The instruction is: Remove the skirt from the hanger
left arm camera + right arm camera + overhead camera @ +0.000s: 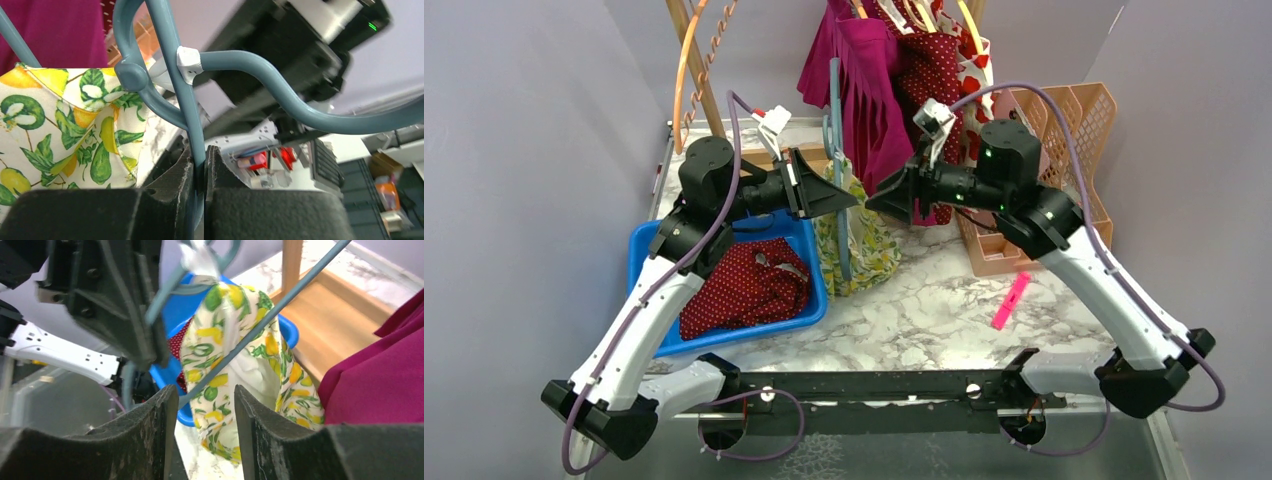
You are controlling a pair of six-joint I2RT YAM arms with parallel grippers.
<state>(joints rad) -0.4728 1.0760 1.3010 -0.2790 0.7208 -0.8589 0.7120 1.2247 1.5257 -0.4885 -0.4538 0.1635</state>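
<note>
A yellow-and-green lemon-print skirt (861, 240) hangs from a blue-grey plastic hanger (834, 110) in mid-air above the marble table. My left gripper (852, 200) is shut on the hanger's thin bar (187, 100), with the skirt (75, 125) to its left in the left wrist view. My right gripper (874, 200) is open and empty, facing the left one from the right. In the right wrist view its fingertips (206, 392) sit close before the skirt (225, 340), and the hanger bar (280, 305) runs diagonally across; nothing lies between the jaws.
A blue bin (649, 250) at the left holds a red dotted garment (744, 285). Magenta and red garments (874, 90) hang on a wooden rack behind. A tan lattice basket (1064, 130) stands at the right. A pink marker (1011, 300) lies on the table.
</note>
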